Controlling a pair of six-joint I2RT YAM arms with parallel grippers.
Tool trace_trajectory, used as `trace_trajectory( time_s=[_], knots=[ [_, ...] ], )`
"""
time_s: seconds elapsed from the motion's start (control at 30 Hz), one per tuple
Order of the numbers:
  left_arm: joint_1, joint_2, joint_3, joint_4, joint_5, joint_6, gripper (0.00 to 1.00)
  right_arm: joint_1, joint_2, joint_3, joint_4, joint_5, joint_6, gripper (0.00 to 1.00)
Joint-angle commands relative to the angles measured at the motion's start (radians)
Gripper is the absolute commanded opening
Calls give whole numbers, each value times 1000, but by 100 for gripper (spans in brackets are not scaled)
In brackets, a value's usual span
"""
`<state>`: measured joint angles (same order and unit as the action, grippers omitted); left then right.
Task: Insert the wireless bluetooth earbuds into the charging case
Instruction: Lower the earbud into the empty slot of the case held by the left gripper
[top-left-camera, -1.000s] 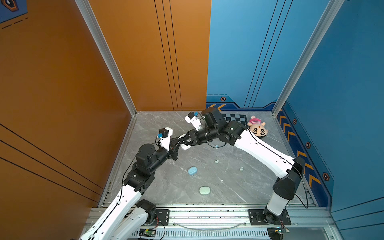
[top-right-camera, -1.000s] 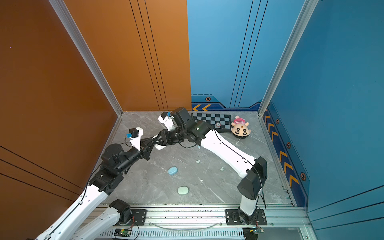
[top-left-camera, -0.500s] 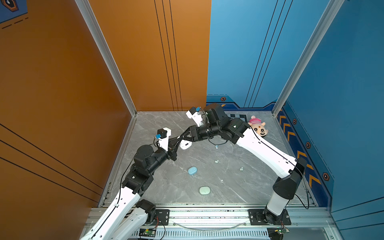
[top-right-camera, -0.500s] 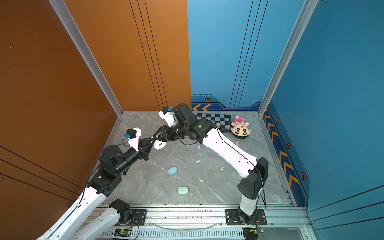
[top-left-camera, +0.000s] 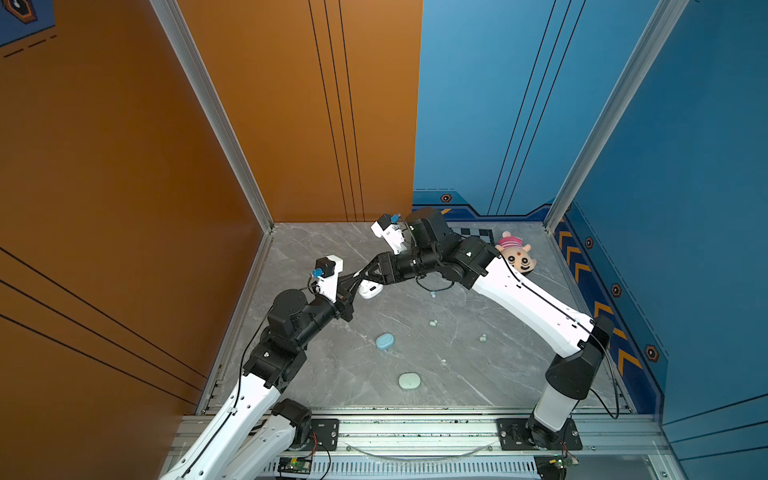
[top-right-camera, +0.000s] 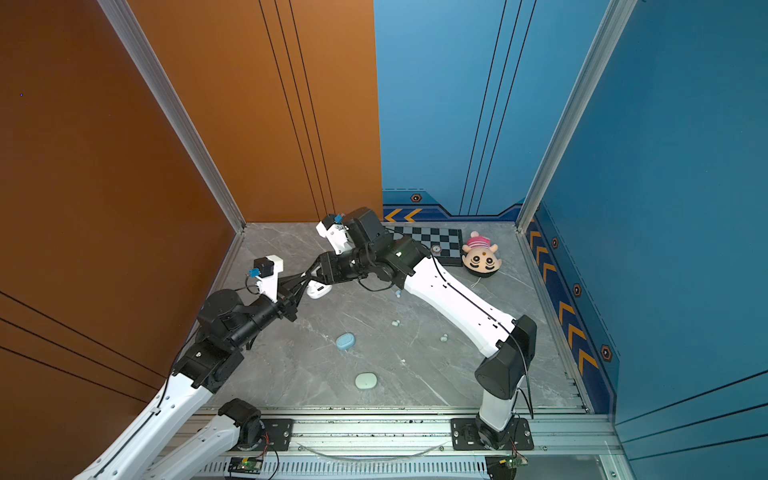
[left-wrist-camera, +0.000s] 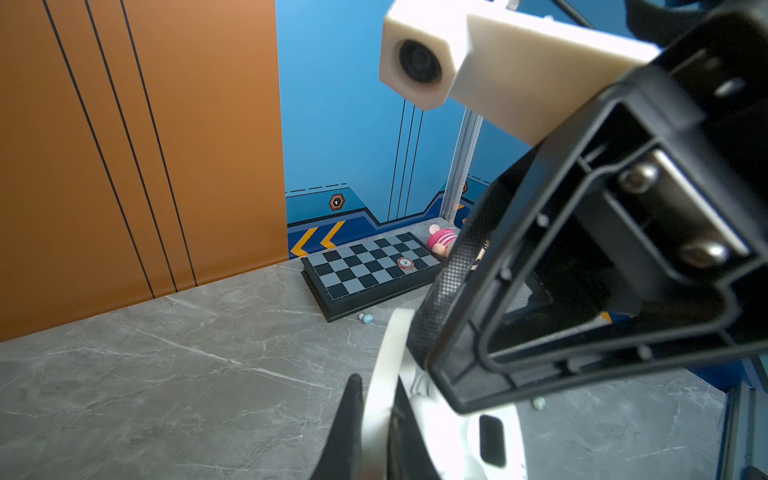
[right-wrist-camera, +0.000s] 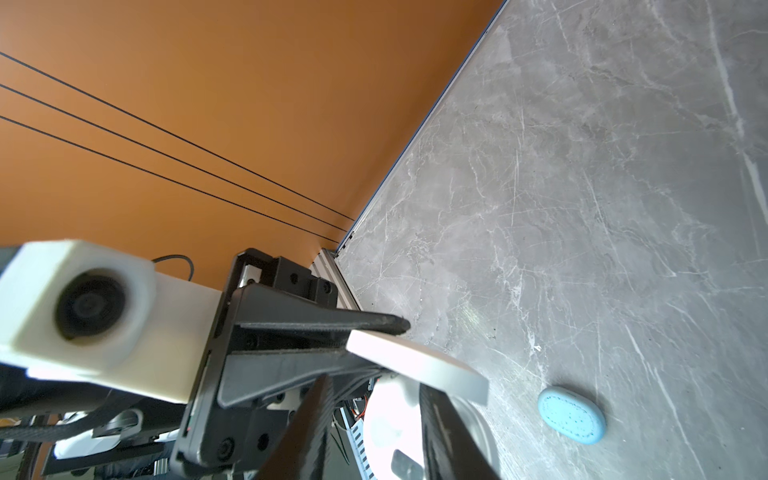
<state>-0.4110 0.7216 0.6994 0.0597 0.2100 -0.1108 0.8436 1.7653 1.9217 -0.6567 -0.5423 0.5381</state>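
Though it stands open, white case (top-left-camera: 369, 289) — inside unseen

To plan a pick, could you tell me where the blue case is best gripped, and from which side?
Probably from straight above, closing across its narrow width at mid-length. The blue case lies flat and closed on the table, a low oval pebble with nothing touching it, so a sideways approach finds little height.

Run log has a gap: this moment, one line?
left claw shut on charging-case lid; right claw open astride its base; earbuds loose on table
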Motion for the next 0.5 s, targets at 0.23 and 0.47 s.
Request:
trace_trajectory(
  time_s=[0.23, 0.47],
  knots=[
    [9, 5, 55, -6, -7, 39, 0, 33, -4, 37, -47, 46, -61, 37],
    [9, 4, 55, -6, -8, 42, 0, 40, 1, 40, -61, 41, -80, 38]
  ],
)
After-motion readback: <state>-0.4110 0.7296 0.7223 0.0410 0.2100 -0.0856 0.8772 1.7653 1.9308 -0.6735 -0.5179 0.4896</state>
